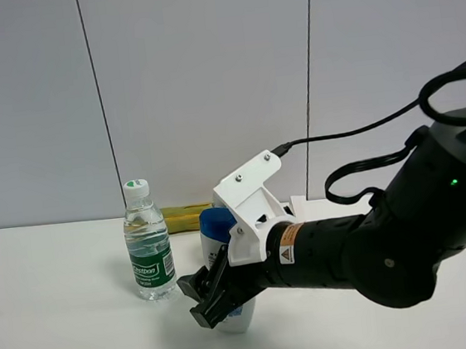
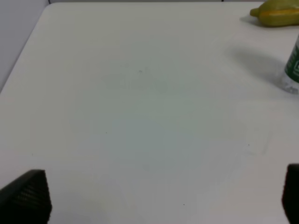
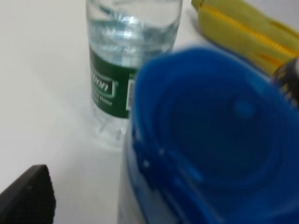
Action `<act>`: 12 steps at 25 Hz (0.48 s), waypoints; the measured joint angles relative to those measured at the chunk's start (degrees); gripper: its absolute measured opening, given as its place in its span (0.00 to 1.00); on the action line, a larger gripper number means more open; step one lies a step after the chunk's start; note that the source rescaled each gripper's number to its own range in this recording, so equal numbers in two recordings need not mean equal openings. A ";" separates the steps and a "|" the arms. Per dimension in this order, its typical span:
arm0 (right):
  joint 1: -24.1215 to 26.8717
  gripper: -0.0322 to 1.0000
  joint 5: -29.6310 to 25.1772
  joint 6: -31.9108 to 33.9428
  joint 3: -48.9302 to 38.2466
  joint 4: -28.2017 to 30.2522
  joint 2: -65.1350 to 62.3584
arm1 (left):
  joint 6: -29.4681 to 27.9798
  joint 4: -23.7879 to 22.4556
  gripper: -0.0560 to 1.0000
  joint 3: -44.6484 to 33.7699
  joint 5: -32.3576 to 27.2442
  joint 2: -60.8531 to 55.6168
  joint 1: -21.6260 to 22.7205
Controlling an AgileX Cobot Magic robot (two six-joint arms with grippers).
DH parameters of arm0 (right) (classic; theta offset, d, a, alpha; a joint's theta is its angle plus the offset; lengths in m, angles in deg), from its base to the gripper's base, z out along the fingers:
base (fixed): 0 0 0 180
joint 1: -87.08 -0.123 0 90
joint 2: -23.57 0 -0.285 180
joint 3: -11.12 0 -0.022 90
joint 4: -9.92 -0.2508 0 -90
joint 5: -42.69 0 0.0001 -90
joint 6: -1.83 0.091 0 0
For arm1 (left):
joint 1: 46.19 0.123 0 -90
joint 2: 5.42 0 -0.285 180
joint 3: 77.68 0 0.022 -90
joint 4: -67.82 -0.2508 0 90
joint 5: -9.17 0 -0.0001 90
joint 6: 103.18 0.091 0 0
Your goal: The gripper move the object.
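white shampoo bottle (image 1: 214,245) sits inside the right end effector (image 1: 205,302), jaws apart, water bottle (image 1: 148,250) just beside it.

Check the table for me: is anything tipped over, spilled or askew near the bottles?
Nothing stands out. The water bottle stands upright and capped, the shampoo bottle looks upright at the right gripper, whose jaws look open, and the table around them looks dry.
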 joint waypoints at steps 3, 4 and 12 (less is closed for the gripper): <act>0.00 0.75 -3.22 0.00 0.00 1.10 -2.47 | 0.00 0.00 1.00 0.00 0.00 0.00 0.00; 0.00 0.75 -4.14 0.00 -0.02 1.35 -3.33 | 0.00 0.00 1.00 0.00 0.00 0.00 0.00; 0.00 0.75 -7.42 0.00 -0.13 1.51 -10.93 | 0.00 0.00 1.00 0.00 0.00 0.00 0.00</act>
